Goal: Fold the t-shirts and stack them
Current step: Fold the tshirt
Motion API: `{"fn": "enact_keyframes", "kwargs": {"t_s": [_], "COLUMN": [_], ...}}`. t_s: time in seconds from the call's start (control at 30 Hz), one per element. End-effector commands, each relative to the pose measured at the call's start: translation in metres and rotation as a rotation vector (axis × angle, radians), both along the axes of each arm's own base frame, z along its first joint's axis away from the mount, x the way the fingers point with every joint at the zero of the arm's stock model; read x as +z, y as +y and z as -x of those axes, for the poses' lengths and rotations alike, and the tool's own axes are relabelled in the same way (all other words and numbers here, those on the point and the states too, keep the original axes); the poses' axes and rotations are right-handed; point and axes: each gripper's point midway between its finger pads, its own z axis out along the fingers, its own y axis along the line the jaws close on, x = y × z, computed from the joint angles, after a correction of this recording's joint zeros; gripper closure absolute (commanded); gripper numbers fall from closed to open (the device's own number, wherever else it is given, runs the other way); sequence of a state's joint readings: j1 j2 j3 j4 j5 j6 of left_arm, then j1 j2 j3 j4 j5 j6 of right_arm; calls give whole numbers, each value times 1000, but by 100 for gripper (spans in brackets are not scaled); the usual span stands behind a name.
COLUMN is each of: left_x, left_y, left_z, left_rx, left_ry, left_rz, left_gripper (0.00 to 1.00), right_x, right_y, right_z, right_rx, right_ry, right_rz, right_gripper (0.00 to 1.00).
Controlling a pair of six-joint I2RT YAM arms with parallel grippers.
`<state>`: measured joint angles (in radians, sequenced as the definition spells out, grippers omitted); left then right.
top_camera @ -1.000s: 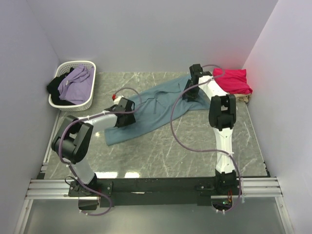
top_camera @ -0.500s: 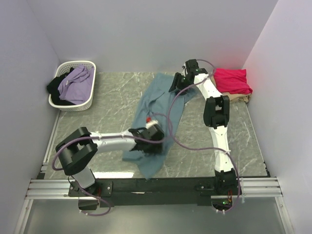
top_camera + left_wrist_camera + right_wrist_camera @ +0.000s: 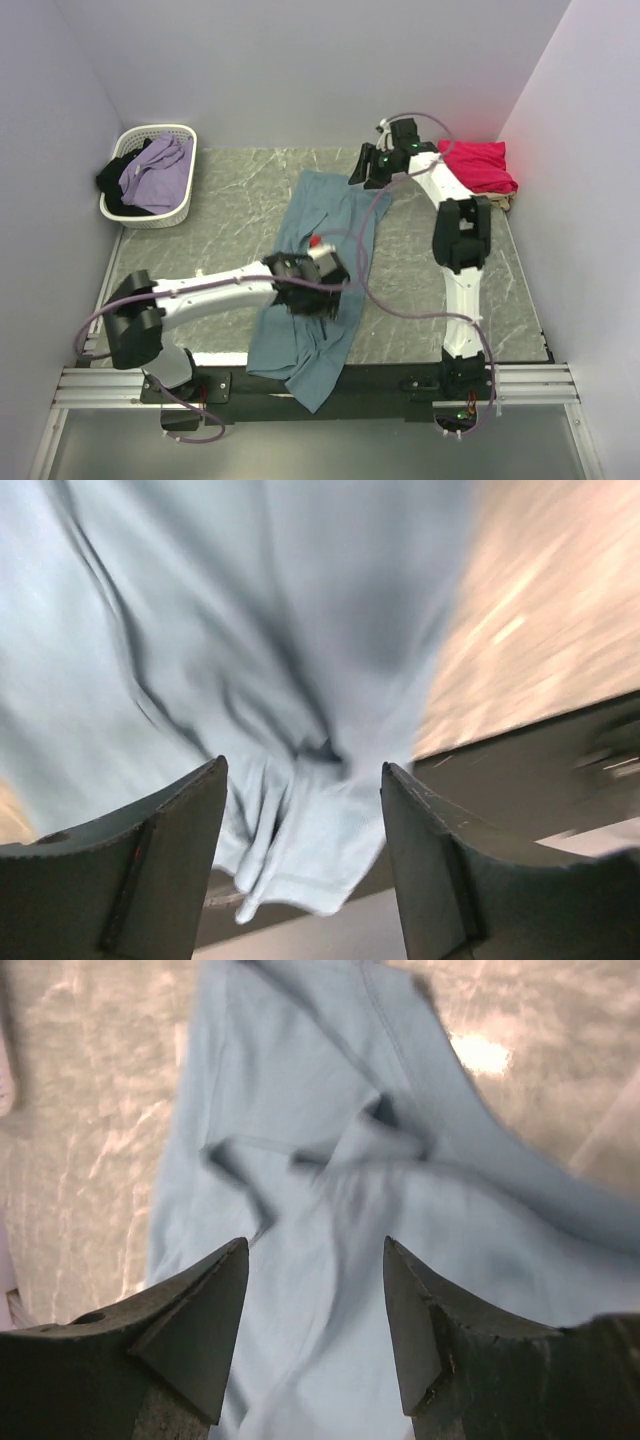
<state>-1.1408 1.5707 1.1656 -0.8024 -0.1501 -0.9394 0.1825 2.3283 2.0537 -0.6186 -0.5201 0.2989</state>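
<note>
The dusty teal-blue t-shirt (image 3: 330, 215) lies lengthwise down the middle of the table, rumpled, its near end hanging over the front edge. My left gripper (image 3: 300, 297) is open just above the shirt's near half; the left wrist view shows cloth (image 3: 250, 630) under the open jaws (image 3: 305, 780) and a hem over the table edge. My right gripper (image 3: 360, 174) is open over the shirt's far end (image 3: 300, 1090), jaws apart (image 3: 315, 1250). The crimson-pink t-shirt (image 3: 480, 165) lies at the back right on the pale beige one (image 3: 506, 203), which only peeks out.
A white slatted basket (image 3: 172, 212) at the back left holds lilac (image 3: 155, 170) and black (image 3: 112, 178) clothes. The marble table (image 3: 240, 190) has walls on three sides. Purple cables loop from both arms over the table.
The teal shirt has swung from lying diagonally across the table to lengthwise, its end now over the front edge. My left gripper moved right and nearer; my right gripper shifted slightly left.
</note>
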Motion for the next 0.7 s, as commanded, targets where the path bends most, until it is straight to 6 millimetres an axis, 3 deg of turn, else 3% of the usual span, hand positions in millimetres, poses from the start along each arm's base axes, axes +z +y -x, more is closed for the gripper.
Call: {"fn": "enact_keyframes", "kwargs": {"t_s": [0.0, 0.03, 0.07, 0.1, 0.13, 0.17, 0.2, 0.23, 0.3, 0.37, 0.43, 0.47, 0.5, 0.53, 0.57, 0.6, 0.67], "left_x": [80, 92, 99, 107, 110, 115, 116, 116, 120, 120, 119, 118, 104, 114, 111, 92, 90], "left_y": [18, 21, 30, 42, 49, 61, 62, 66, 76, 83, 73, 79, 77, 74, 74, 71, 69], "left_z": [-77, -89, -109, -123, -135, -160, -169, -180, -211, -234, -259, -272, -283, -297, -305, -315, -335], "left_rx": [116, 142, 188, 216, 244, 303, 273, 280, 313, 316, 263, 267, 235, 227, 212, 186, 168], "left_ry": [-263, -305, -349, -406, -429, -454, -459, -477, -540, -551, -579, -588, -575, -609, -607, -585, -574], "left_rz": [62, 75, 74, 53, 53, 77, 89, 94, 110, 153, 210, 215, 195, 219, 226, 207, 246], "left_gripper": [29, 26, 12, 4, 0, 1, 1, 0, 1, 0, 1, 1, 1, 1, 1, 1, 1], "right_x": [126, 113, 113, 123, 103, 98, 102, 79, 73, 51, 33, 30, 22, 16, 12, 1, -8], "right_y": [-19, -28, -33, -40, -47, -53, -56, -57, -62, -64, -72, -73, -72, -73, -75, -75, -76], "right_z": [0, 6, 11, 18, 30, 35, 43, 54, 65, 75, 81, 82, 83, 84, 84, 84, 83], "right_rx": [-70, -106, -141, -181, -212, -260, -284, -290, -335, -349, -384, -387, -385, -390, -394, -396, -400], "right_ry": [-345, -323, -312, -323, -267, -250, -249, -209, -197, -163, -135, -131, -117, -108, -100, -79, -47], "right_rz": [0, 42, 47, 59, 80, 82, 75, 79, 70, 67, 98, 93, 100, 104, 110, 122, 123], "right_gripper": [37, 37, 37, 36, 36, 36, 36, 36, 36, 36, 36, 36, 36, 36, 36, 36, 36]}}
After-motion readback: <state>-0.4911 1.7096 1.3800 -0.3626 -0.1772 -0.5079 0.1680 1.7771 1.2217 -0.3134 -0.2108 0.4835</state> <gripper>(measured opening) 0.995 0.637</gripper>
